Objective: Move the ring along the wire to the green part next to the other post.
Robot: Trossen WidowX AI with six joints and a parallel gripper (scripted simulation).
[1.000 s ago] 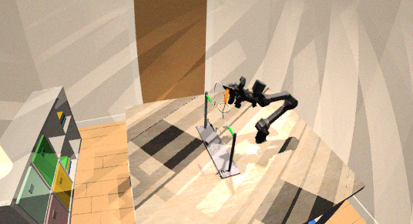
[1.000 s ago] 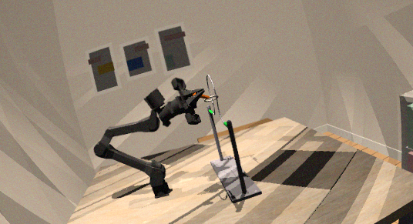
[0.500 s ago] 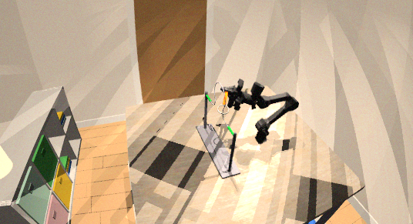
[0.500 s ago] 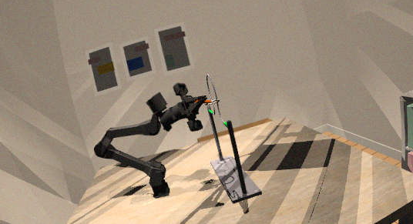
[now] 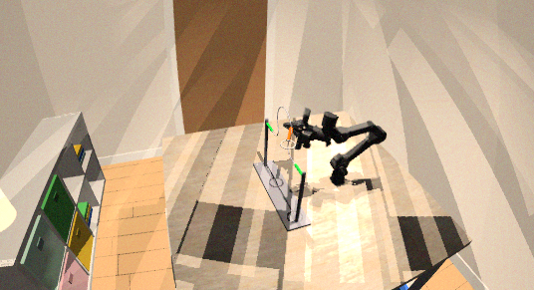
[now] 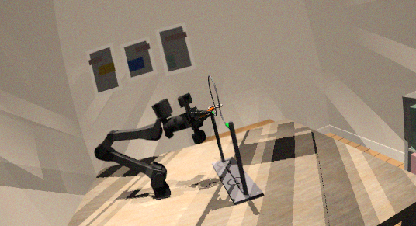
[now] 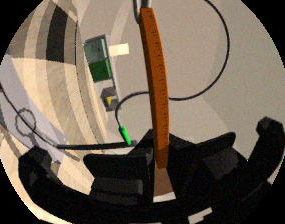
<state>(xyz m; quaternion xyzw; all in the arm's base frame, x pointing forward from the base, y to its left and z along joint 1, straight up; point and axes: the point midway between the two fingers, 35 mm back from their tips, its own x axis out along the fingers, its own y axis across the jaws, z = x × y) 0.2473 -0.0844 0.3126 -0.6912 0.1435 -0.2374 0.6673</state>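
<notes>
The orange handle (image 5: 290,134) (image 6: 210,109) (image 7: 155,75) is between the closed fingers of my gripper (image 5: 292,132) (image 7: 154,131). In the top view the pale ring (image 5: 287,148) lies nearly flat around the descending stretch of the thin grey wire (image 5: 282,108) (image 6: 209,76) (image 7: 228,45), between the two green parts. The far green part (image 5: 269,127) (image 6: 213,113) joins the far post (image 5: 266,148) (image 6: 218,139); the near green part (image 5: 298,168) (image 6: 228,125) joins the near post (image 5: 300,198) (image 6: 237,158). The wrist view cuts off most of the ring. Ring-to-wire contact cannot be told.
Both posts rise from a grey base plate (image 5: 283,206) (image 6: 252,189) on the wooden table (image 5: 239,188) (image 6: 279,178). The wire loops up high beside the gripper fingers. The arm reaches in from the side of the plate. A shelf (image 5: 60,139) stands beyond the table.
</notes>
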